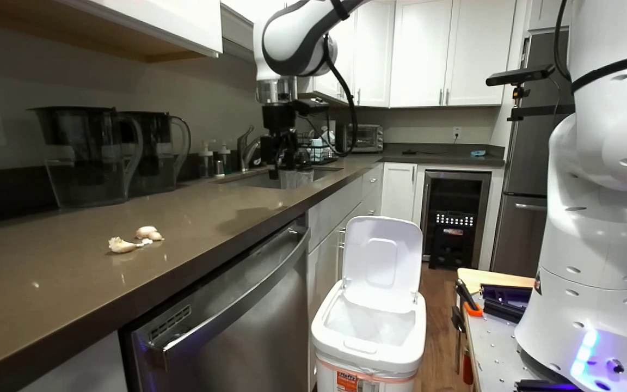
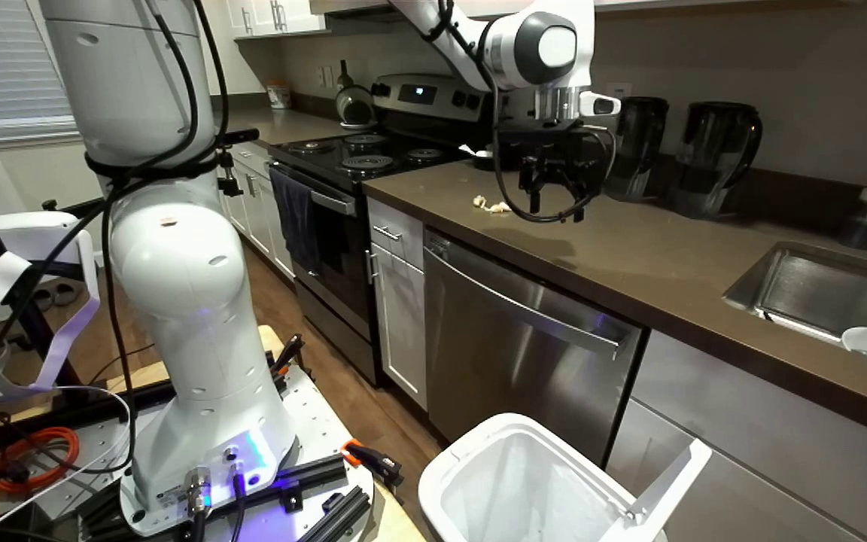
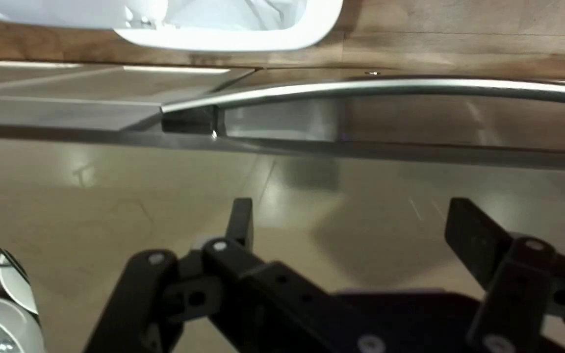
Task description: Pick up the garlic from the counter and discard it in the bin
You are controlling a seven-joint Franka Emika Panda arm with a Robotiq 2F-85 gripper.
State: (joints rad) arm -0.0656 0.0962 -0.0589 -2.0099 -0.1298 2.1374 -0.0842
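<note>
My pincer (image 3: 351, 218) hangs over the table (image 1: 63, 283), its fingers (image 3: 239, 225) wide apart with nothing between them. The cable (image 2: 546, 219) loops low beside them and could sweep things along if I slide in sideways. The garlic (image 1: 122, 245) lies on the table at eight o'clock from my pincer in an exterior view. My wrist view doesn't show it, so I may descend off the mark. It lies in several small bits: I judge one squeeze will catch only some, a clumsy nudge could scatter the rest, and plunging too deep could jar my fingers on the table. The pitchers (image 2: 713, 147) stand toward two o'clock in an exterior view; overreaching could topple one. Farther out, at eleven o'clock in my wrist view, the bin (image 3: 223, 40) stands beyond the table's edge. Letting go early, or over the raised lid (image 1: 383, 264), could drop bits on the floor (image 3: 434, 29).

My arm (image 1: 294, 46) reaches from its base (image 1: 591, 326) toward ten o'clock in an exterior view, elbow out of frame, wrist bent so the pincer points down.
</note>
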